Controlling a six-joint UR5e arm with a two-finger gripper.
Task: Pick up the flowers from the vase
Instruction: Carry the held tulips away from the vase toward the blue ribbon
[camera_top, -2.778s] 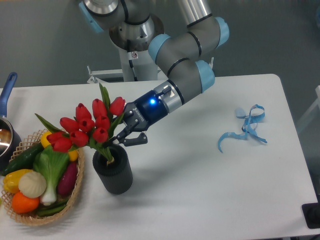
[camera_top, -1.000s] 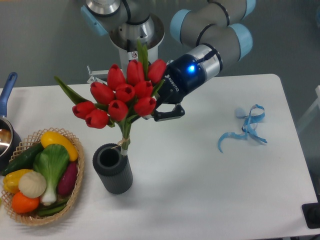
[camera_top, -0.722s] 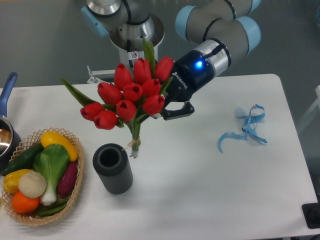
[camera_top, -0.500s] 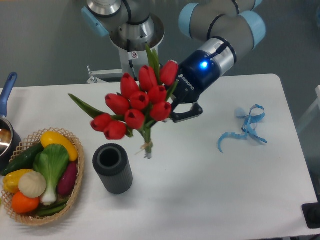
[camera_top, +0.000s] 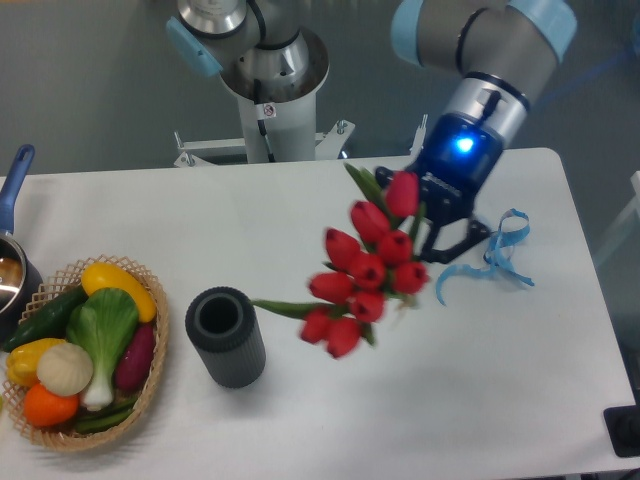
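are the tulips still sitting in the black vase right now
No, the flowers hang in the air in the gripper, well to the right of the vase, whose round mouth shows empty.

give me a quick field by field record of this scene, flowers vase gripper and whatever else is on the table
flowers: red tulip bunch, held in the air right of the vase, clear of it
vase: dark ribbed cylinder, upright, mouth empty
gripper: shut on the flowers
basket: wicker, holds vegetables, left of the vase
ribbon: light blue, curly, right side of table
pot: blue handle, left edge
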